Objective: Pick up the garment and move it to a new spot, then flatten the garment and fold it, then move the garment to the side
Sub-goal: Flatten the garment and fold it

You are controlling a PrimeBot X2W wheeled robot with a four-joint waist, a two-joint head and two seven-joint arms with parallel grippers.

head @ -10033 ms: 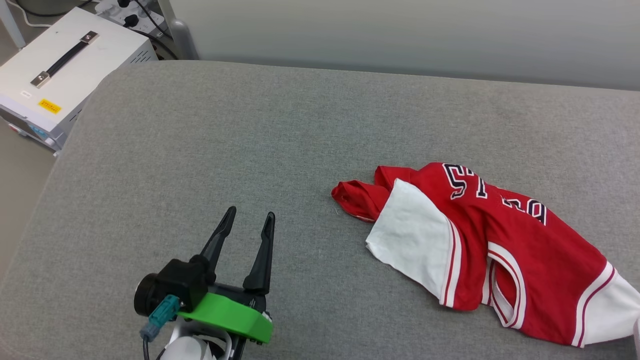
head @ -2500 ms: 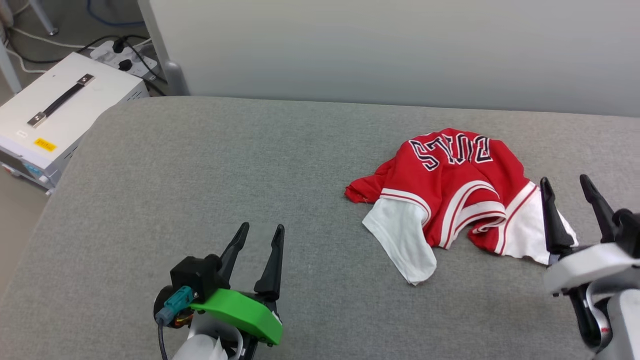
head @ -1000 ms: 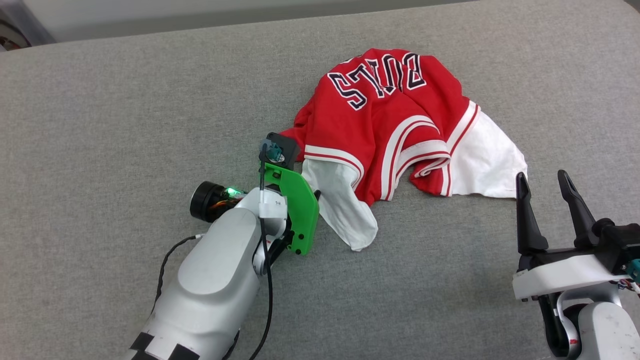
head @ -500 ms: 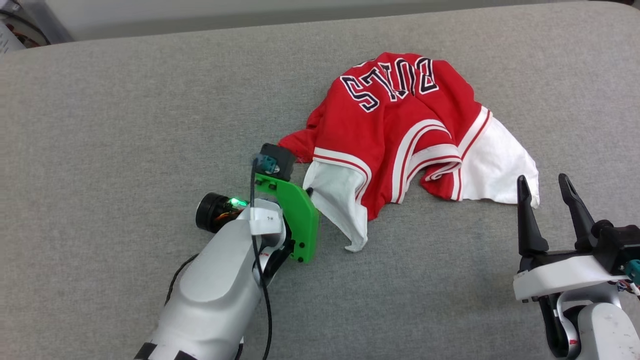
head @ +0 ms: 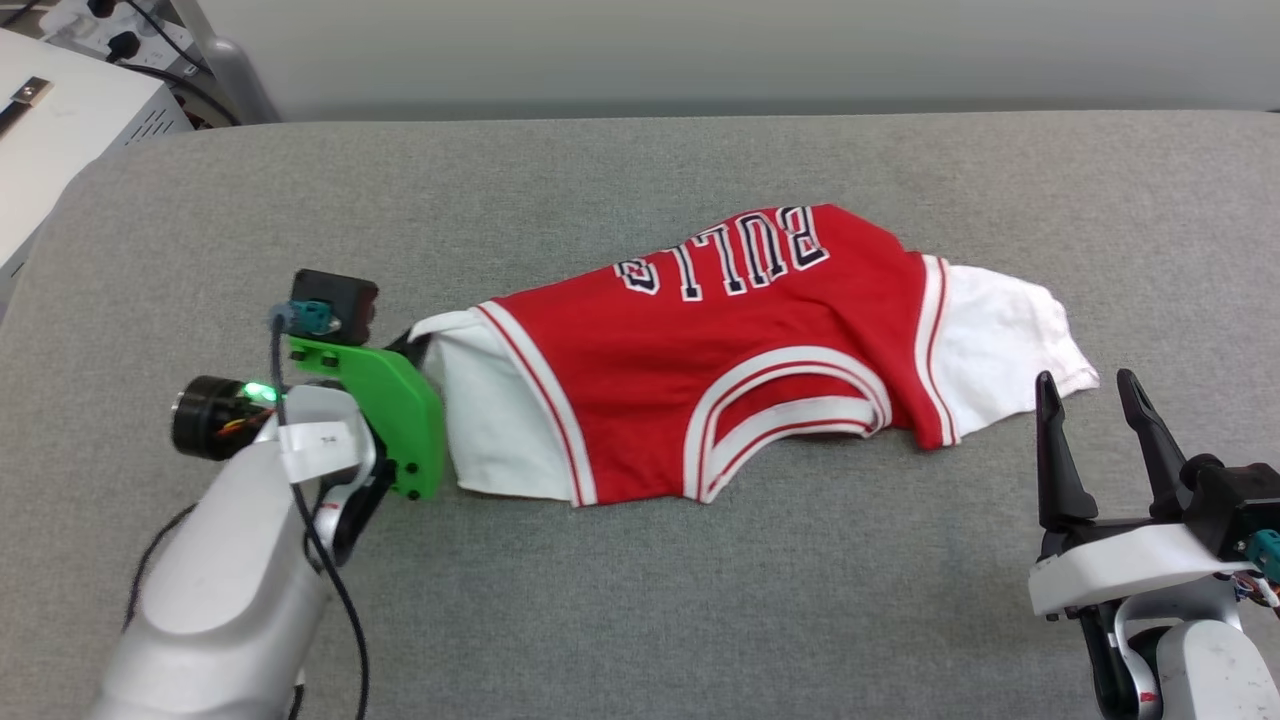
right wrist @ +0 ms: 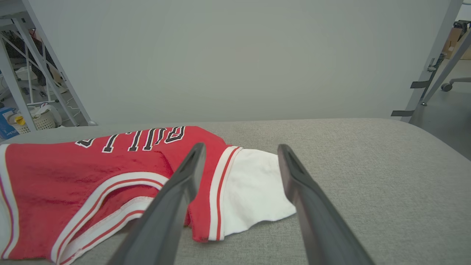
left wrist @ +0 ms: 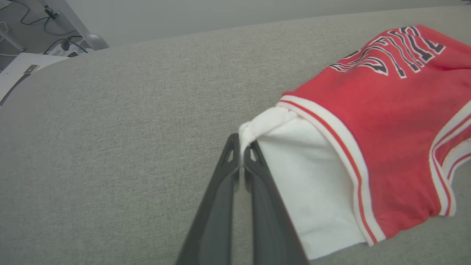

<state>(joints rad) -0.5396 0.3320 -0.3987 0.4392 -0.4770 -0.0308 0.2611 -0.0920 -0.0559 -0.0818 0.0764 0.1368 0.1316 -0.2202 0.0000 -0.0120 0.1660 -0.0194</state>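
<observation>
The garment (head: pixel 700 380) lies stretched sideways across the middle of the gray counter (head: pixel 640 610). Its red body is in the centre with a white sleeve at each end. The black lettering reads upside down on the far side, and the striped neckline curves toward the near edge.

The left arm comes up from the lower left of the head view. Its pale forearm slopes up and away from the robot, and the wrist is turned so that the green bracket faces the garment. The left hand (left wrist: pixel 241 146) points along the counter at the nearer white sleeve. Its two dark fingers are pressed together on a bunched corner of that sleeve. From the pinched corner the white cloth falls to the counter.

The right arm stands at the lower right of the head view with its white wrist low. The right hand (head: pixel 1085 380) points away from the robot. Its fingers are spread apart and hold nothing. In the right wrist view the other white sleeve lies beyond and between them, near the tips. They do not touch it.

A white box (head: pixel 60 150) sits off the counter's far left corner.
</observation>
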